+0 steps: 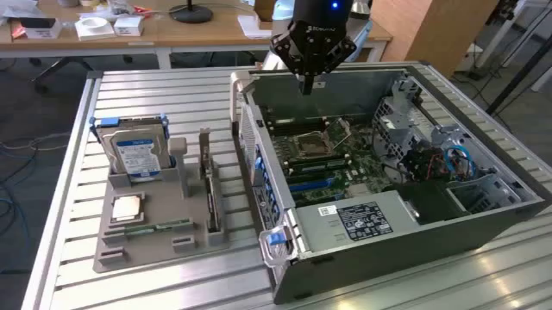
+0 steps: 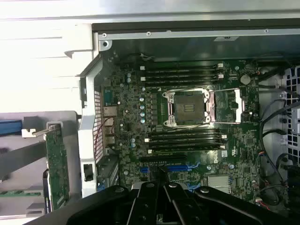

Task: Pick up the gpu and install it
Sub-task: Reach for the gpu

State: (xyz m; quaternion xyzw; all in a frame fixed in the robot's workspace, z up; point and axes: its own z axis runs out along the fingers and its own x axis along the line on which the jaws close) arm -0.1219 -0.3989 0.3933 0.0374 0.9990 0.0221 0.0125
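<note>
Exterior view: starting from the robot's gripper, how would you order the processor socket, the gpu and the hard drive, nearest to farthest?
From the gripper, above the open case:
1. Processor socket, inside the case, below it.
2. gpu, upright in the gray holder, beside the case on the exterior view's left.
3. Hard drive, farther that way in the same holder.

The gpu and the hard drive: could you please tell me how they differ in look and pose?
The hard drive is a thick silver block with a blue-white label; the gpu is a thin green-faced card. The hard drive stands at the far end of the grey holder; the gpu runs along the side nearest the computer case. Both stand on edge in that holder.
</note>
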